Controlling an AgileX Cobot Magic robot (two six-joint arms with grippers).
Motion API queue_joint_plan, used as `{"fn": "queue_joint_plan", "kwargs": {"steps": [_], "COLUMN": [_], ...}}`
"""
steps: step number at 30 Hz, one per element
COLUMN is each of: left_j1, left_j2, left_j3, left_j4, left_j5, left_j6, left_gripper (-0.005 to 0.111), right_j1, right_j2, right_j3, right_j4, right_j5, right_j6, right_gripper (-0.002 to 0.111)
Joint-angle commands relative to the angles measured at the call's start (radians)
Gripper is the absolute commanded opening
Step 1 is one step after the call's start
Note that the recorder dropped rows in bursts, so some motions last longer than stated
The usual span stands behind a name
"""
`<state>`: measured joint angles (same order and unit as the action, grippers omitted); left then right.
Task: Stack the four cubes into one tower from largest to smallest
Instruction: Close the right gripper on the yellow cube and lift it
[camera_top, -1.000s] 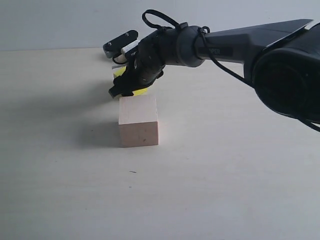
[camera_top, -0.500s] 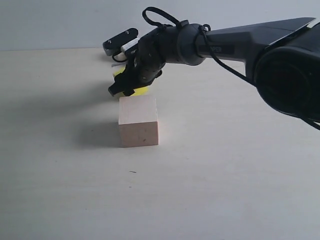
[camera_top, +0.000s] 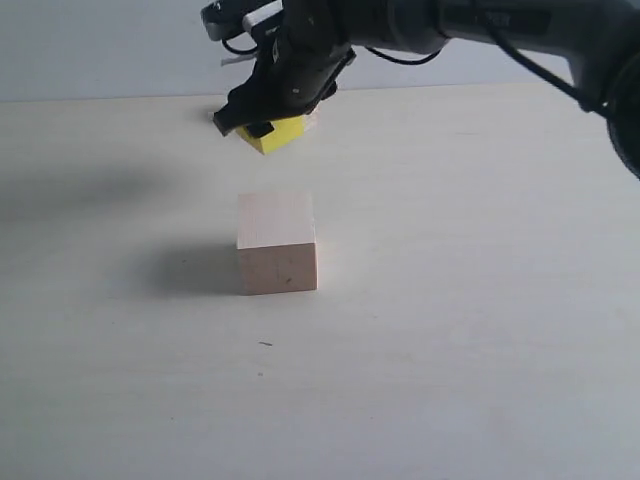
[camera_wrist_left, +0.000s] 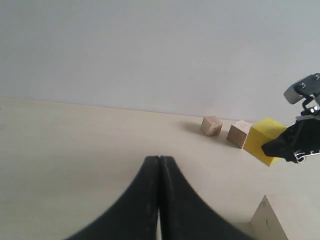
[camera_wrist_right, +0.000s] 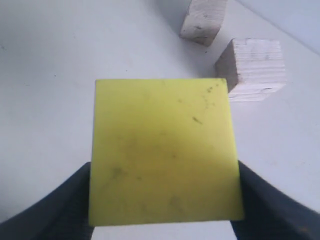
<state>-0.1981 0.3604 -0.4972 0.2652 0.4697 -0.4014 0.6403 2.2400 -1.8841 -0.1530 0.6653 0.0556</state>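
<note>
Four cubes, two grippers: one yellow cube in the grip, three pale wood ones on the table.

The right gripper (camera_top: 258, 122) has its fingers spread wide around the yellow cube (camera_top: 275, 134), gripping two opposite sides, apart from the large pale wood cube (camera_top: 277, 243) standing alone on the table (camera_top: 470, 330). The two smaller cubes (camera_wrist_left: 212, 125) (camera_wrist_left: 239, 133) sit side by side just beyond it and cannot be made out in the exterior view. The left gripper (camera_wrist_left: 159, 165) is pressed together and holds nothing. The left wrist view shows only a corner of the large cube.

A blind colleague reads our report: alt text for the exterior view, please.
The right gripper holds a yellow cube in the air over a pale table. Nearer the camera, a larger pale wood cube rests on it, top bare.
</note>
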Motion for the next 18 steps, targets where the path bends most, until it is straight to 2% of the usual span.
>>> {"fn": "queue_joint_plan", "kwargs": {"steps": [1,8,14,18], "left_j1": [0.000,0.000,0.000,0.000], "left_j2": [-0.004,-0.004,-0.004,-0.004], "left_j3": [0.005,0.005,0.005,0.005], "left_j4": [-0.006,-0.006,-0.010,-0.010], "left_j5": [-0.016,-0.012,-0.004,0.008], "left_j6": [0.004,0.005,0.006,0.016], "left_gripper": [0.000,0.000,0.000,0.000], "right_j1": [-0.007,-0.007,-0.007,-0.007], "right_j2": [-0.081,-0.185,-0.256,-0.272], "right_j3": [-0.008,-0.008,-0.006,-0.006], "right_j4": [-0.007,0.022,0.287,0.329], "right_j5": [0.107,0.294,0.366,0.435], "right_j6": [-0.013,-0.151,-0.412,-0.519], "right_gripper": [0.000,0.000,0.000,0.000]}}
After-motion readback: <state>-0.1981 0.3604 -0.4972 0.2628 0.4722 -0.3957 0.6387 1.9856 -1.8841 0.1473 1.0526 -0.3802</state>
